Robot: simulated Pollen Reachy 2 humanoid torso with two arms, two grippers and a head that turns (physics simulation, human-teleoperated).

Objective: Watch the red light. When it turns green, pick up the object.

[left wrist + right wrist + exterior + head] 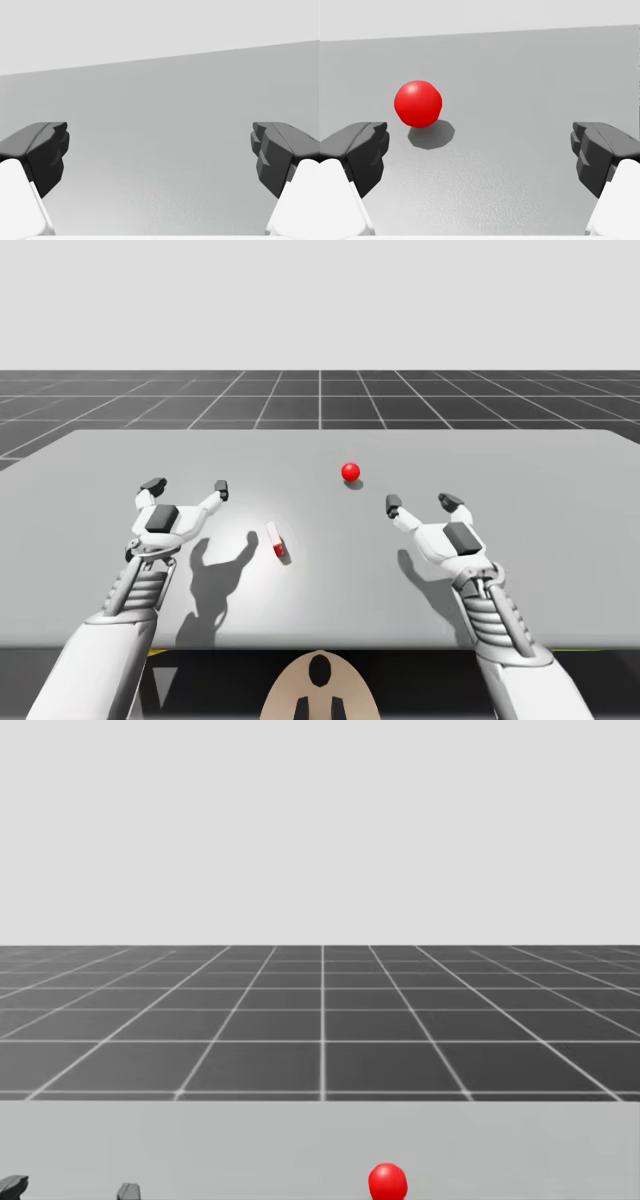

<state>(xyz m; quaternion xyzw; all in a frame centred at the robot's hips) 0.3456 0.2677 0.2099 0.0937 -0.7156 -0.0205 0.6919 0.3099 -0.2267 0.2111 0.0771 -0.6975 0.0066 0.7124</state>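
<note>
High view showed the small white cylinder with a red end (276,540) lying flat on the plain grey desk (540,490) between my arms, its long axis running roughly away from me, red end nearer me. It lay to the right of my left pincer (187,487), which I judged the nearer. That and my right pincer (422,503) hovered spread wide and empty; the ball-shaped light (350,472) ahead of the right one glowed red, so grasping seemed premature, and beyond the desk stretched a dark gridded floor (320,400).
</note>
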